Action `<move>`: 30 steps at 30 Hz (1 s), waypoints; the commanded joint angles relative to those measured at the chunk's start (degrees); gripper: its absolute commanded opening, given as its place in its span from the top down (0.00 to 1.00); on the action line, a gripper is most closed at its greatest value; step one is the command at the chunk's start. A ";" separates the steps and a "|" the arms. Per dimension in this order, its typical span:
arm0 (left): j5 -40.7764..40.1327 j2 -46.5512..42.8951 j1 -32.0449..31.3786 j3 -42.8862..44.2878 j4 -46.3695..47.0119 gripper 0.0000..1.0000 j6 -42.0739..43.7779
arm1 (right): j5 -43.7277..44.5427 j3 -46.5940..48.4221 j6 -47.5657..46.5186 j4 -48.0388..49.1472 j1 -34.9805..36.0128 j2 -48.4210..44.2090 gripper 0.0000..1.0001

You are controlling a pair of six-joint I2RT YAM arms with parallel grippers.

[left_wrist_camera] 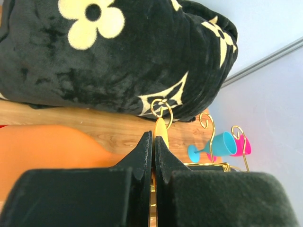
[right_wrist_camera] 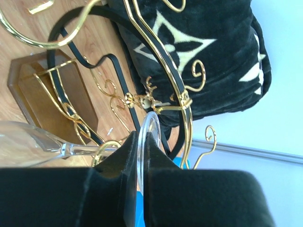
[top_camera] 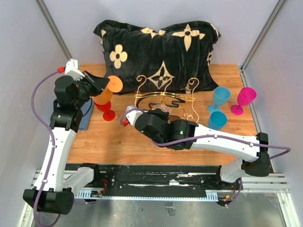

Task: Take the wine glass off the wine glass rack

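**Inspector:** Report the scene, largest item first.

**Operator:** I saw the wooden counter [top_camera: 118, 142] with a black flower-patterned pillow [top_camera: 156, 52] across its far side. The wine glass rack [top_camera: 163, 96] stood just in front of the pillow.

**Inspector:** And the glass?

**Operator:** The clear wine glass [right_wrist_camera: 33, 142] lay among the rack's rails, its bowl near the brown base. The right fingers [right_wrist_camera: 154, 151] were closed on its thin foot, held edge-on. I could not tell whether the foot rested on a rail.

**Inspector:** The other arm?

**Operator:** The left fingers [left_wrist_camera: 142, 151] were pinched tight on the foot of an orange glass [top_camera: 106, 92], beside a red glass [top_camera: 109, 113]. A tall blue glass [top_camera: 220, 96], a low blue glass [top_camera: 217, 119] and a pink glass [top_camera: 245, 98] stood right of the rack.
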 commanded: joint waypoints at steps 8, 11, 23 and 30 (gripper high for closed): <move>-0.52 -1.47 0.58 0.04 -0.45 0.99 2.72 | 6.77 -2.95 -5.62 4.70 -0.53 -4.71 0.99; -1.04 -1.56 0.65 -0.11 -0.75 1.00 3.44 | 5.99 -3.68 -3.32 3.21 0.01 -6.01 0.99; -1.27 -1.12 0.67 -1.41 -0.18 0.99 3.57 | 9.63 -5.92 -1.01 -0.42 5.12 -7.94 0.99; -1.61 -1.17 0.76 -1.56 -0.18 1.00 3.77 | 16.29 -7.67 -0.82 -0.71 8.67 -6.39 0.99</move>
